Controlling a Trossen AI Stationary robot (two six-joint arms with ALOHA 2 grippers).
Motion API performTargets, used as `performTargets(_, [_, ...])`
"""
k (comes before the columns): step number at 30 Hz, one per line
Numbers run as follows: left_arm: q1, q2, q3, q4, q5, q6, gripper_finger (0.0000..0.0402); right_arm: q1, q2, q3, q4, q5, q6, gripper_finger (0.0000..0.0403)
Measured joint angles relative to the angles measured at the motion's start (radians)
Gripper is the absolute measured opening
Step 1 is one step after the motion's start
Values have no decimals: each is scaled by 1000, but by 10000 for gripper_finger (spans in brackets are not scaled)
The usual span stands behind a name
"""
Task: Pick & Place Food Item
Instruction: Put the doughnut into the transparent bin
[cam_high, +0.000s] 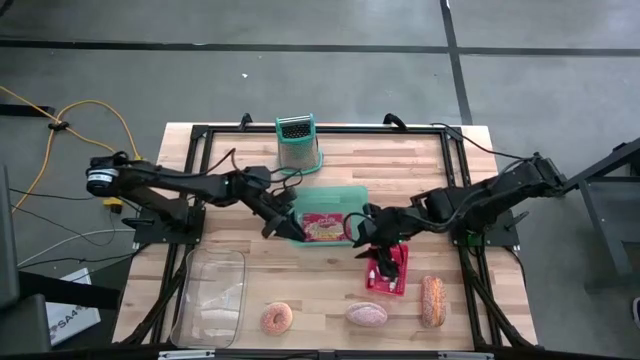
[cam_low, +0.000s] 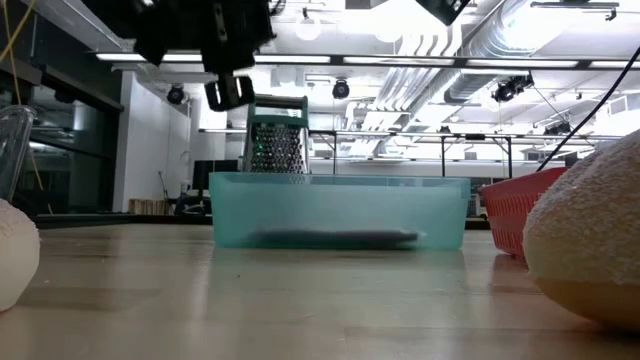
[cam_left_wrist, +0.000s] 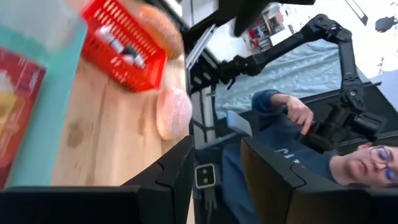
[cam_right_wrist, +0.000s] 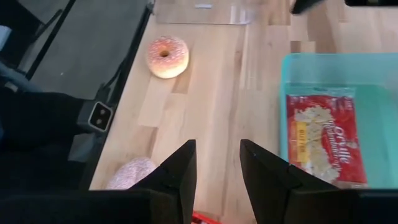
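Left hand: my left hand (cam_high: 296, 232) hangs at the near left corner of the teal bin (cam_high: 352, 192), fingers (cam_left_wrist: 174, 177) set narrow, holding nothing.
Right hand: my right hand (cam_high: 372, 245) sits between bin and red basket (cam_high: 398, 281), fingers narrow, empty.
Task item: flat glossy food packet (cam_right_wrist: 323, 134) lies inside the bin, just beside both hands.
Advice: I judge a wider opening is needed, then pinch the packet's edge.
Textures: sugared donut (cam_high: 277, 319) and rounded pastries on the wooden tabletop (cam_high: 330, 300), nearer me than either hand.
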Motion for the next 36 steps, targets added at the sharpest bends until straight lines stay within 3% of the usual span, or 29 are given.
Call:
performTargets(16, [-129, -115, 0, -64, -294, 225, 128, -57, 0, 0, 0, -8, 0, 112])
performTargets(24, [-211, -114, 0, -200, -537, 263, 128, -57, -10, 0, -11, 18, -23, 112])
performTargets(36, [-342, -114, 0, -201, -863, 361, 128, -155, -146, 0, -62, 25, -26, 112])
